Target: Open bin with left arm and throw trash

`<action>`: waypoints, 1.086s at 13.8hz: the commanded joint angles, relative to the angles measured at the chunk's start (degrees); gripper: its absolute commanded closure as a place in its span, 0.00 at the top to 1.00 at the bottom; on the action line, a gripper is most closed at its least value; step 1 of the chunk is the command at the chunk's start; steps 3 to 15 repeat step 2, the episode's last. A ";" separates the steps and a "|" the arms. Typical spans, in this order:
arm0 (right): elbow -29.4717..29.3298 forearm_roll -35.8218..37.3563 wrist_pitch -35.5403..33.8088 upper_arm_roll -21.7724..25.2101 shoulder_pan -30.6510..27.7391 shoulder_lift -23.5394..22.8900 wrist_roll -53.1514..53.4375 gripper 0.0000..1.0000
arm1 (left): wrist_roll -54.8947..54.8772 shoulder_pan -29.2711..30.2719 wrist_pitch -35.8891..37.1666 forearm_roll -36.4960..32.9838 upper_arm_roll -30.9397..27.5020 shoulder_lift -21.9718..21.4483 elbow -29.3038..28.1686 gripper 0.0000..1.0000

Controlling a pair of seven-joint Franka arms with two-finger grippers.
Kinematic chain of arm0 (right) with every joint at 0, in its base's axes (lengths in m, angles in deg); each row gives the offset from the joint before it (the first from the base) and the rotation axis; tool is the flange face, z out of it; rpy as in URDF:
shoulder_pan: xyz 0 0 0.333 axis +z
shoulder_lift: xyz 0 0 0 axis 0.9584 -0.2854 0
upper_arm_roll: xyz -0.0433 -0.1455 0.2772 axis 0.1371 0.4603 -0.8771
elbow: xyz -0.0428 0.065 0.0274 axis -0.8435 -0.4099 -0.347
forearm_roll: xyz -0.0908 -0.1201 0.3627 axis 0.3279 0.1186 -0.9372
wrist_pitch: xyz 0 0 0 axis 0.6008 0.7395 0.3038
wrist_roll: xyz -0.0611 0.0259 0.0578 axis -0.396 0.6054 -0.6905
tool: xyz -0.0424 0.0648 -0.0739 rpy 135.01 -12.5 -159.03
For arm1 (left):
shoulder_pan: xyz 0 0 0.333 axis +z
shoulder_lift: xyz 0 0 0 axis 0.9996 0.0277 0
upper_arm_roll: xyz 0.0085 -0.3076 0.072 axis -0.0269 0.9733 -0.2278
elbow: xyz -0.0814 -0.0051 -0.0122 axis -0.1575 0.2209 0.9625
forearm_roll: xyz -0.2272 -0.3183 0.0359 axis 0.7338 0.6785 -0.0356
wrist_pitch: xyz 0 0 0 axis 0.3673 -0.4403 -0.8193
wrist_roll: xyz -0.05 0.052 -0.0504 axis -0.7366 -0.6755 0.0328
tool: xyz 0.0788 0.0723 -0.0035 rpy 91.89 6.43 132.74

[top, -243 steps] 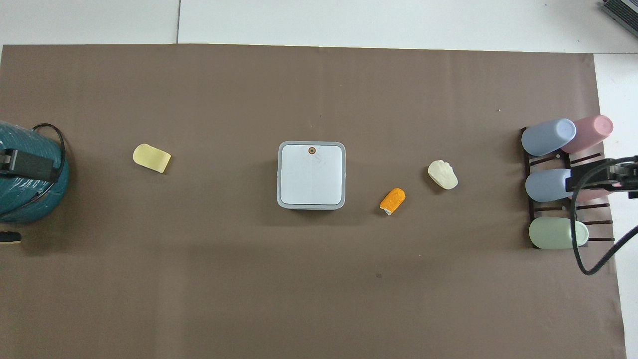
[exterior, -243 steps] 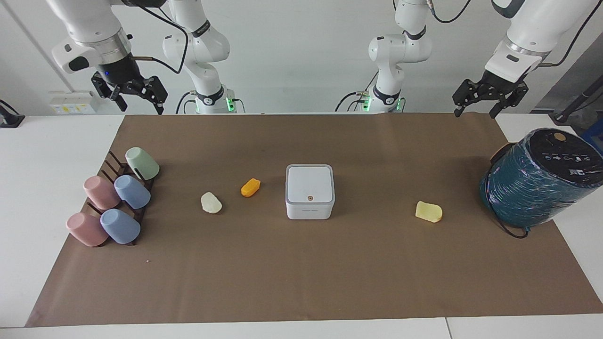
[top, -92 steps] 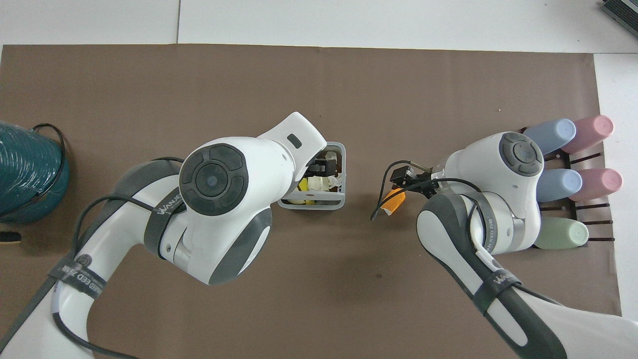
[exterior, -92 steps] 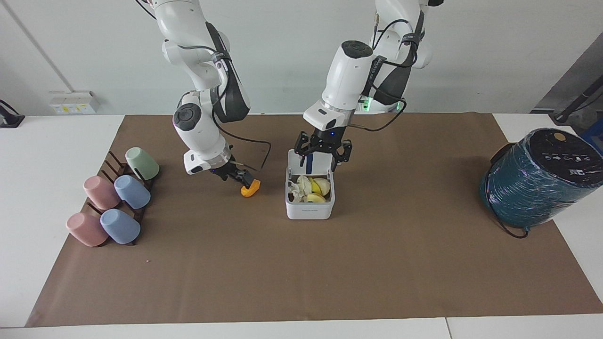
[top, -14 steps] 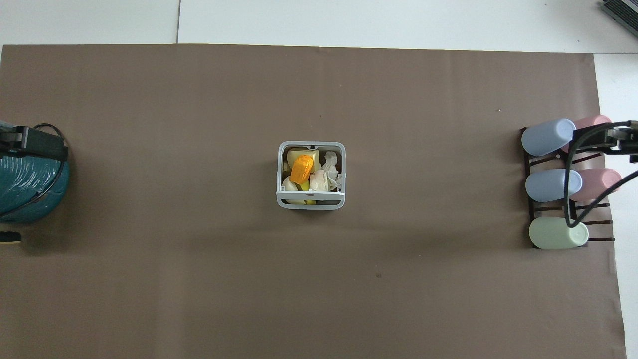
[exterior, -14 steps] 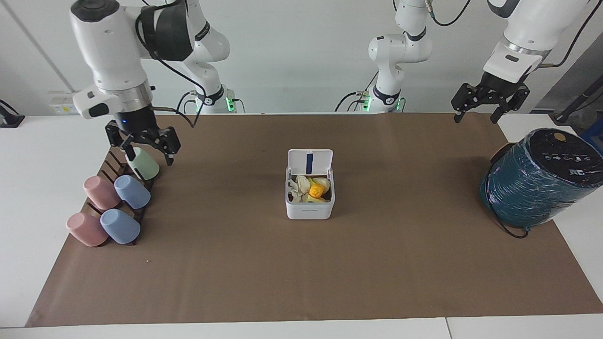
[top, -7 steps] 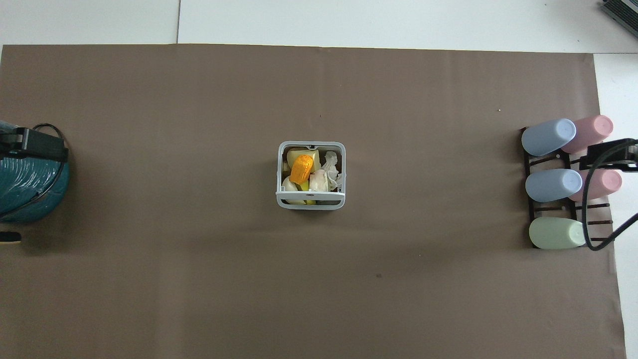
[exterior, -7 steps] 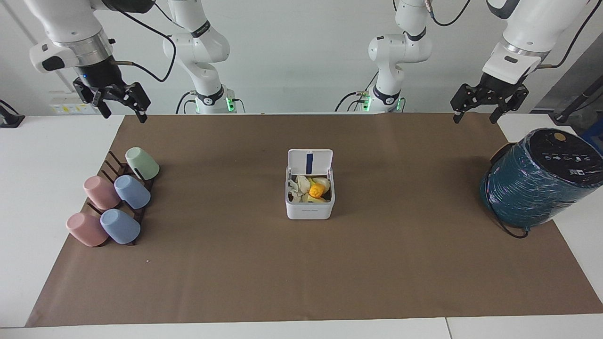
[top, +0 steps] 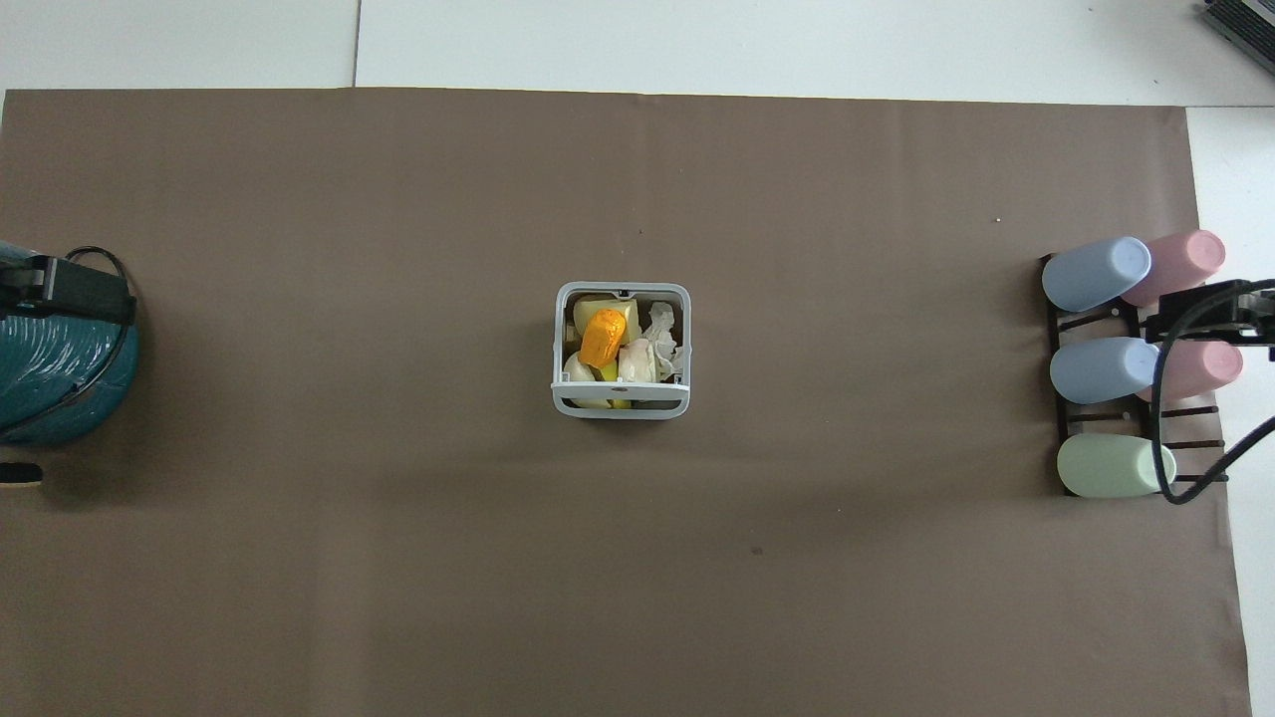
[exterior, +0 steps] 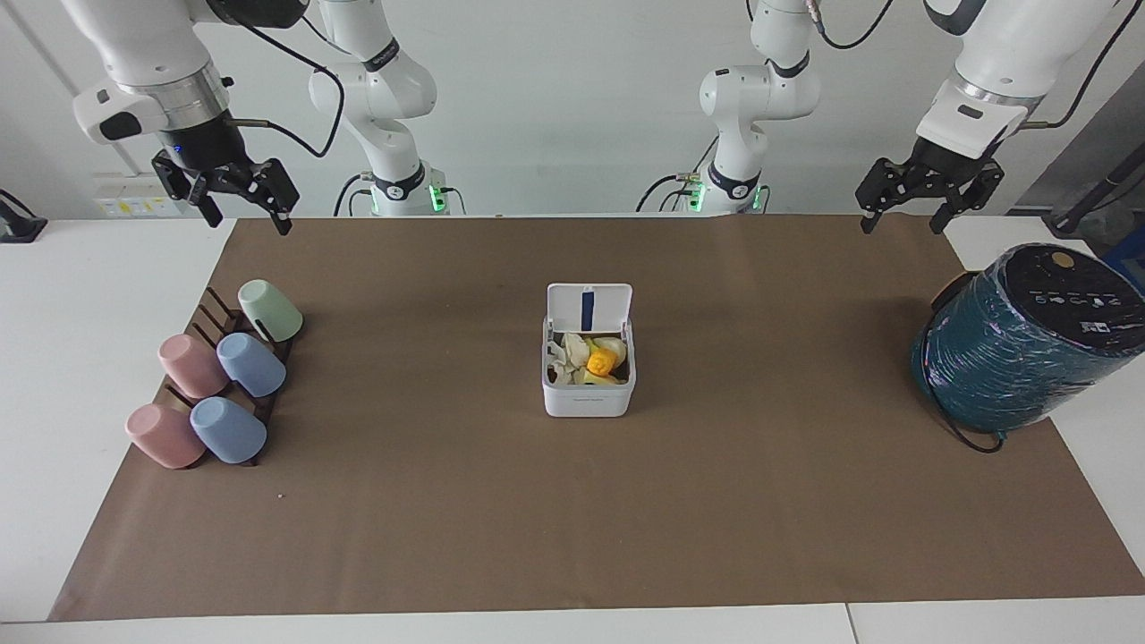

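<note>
Bin (exterior: 588,389) mid-frame on desk (exterior: 447,501), lid up, trash (exterior: 600,360) inside. Left end effector (exterior: 912,199) upper right, right end effector (exterior: 237,192) upper left, both spread, empty, raised. Looks done; just keep arms parked, clear of lid.

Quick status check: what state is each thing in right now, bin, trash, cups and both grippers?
bin: lid up, open.
orange lump: in the bin, on top.
other trash: in the bin.
cups: five, upside down on their rack.
teal wrapped cylinder: upright.
left gripper: raised, open, empty.
right gripper: raised, open, empty.
</note>
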 commanded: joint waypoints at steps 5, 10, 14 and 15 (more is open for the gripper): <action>-0.85 0.59 -4.45 0.16 0.19 0.25 -0.96 1.00 | -0.71 0.55 -0.82 0.65 0.07 -1.77 -2.28 1.00; -0.85 0.59 -4.45 0.16 0.19 0.25 -0.96 1.00 | -0.71 0.55 -0.82 0.65 0.07 -1.77 -2.28 1.00; -0.85 0.59 -4.45 0.16 0.19 0.25 -0.96 1.00 | -0.71 0.55 -0.82 0.65 0.07 -1.77 -2.28 1.00; -0.85 0.59 -4.45 0.16 0.19 0.25 -0.96 1.00 | -0.71 0.55 -0.82 0.65 0.07 -1.77 -2.28 1.00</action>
